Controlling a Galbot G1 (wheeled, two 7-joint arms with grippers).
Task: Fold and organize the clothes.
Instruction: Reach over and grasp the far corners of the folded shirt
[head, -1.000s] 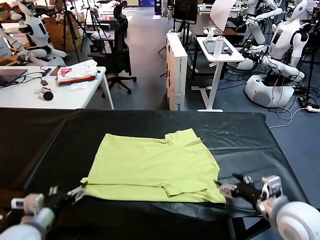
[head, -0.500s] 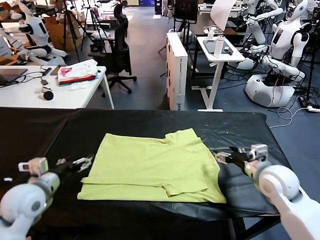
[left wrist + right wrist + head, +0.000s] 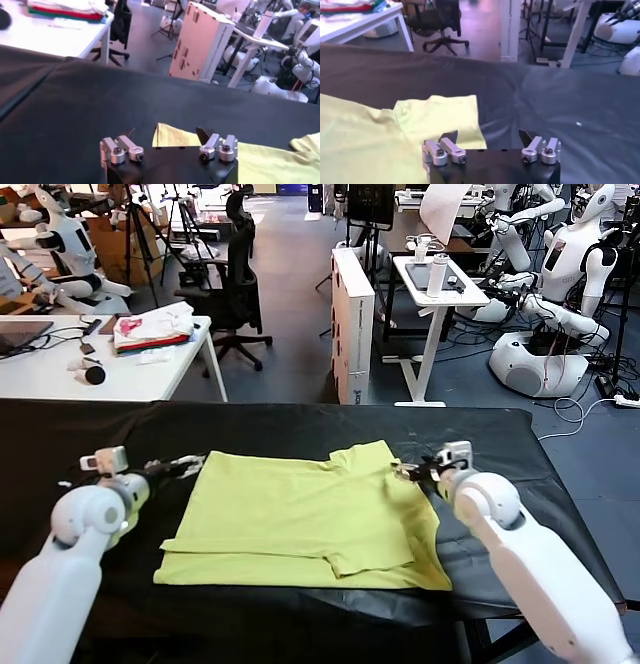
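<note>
The lime yellow-green T-shirt (image 3: 305, 519) lies flat on the black counter (image 3: 480, 449), a little toward the robot's right of its middle. Its long axis runs side to side across the counter, with one short sleeve jutting out at the far right corner and a folded-over flap along the near edge. In the head view the left claw (image 3: 183, 467) sits at the shirt's far left corner, just beside the fabric edge, its fingers spread and holding nothing. The left wrist view shows that corner of the shirt as a pointed tip lying just ahead of the spread fingers (image 3: 121, 148), between them, though whether metal touches cloth cannot be told. The right claw (image 3: 418, 472) is at the far right side, at the edge of the sleeve, also released and gripping nothing. In the right wrist view the sleeve end lies in front of the claw and partly under one of its fingers (image 3: 442, 150), while the other finger stands over bare black cover. Beyond the counter stands a white table (image 3: 60, 379) carrying a white-red-pink fabric pile (image 3: 153, 329).
</note>
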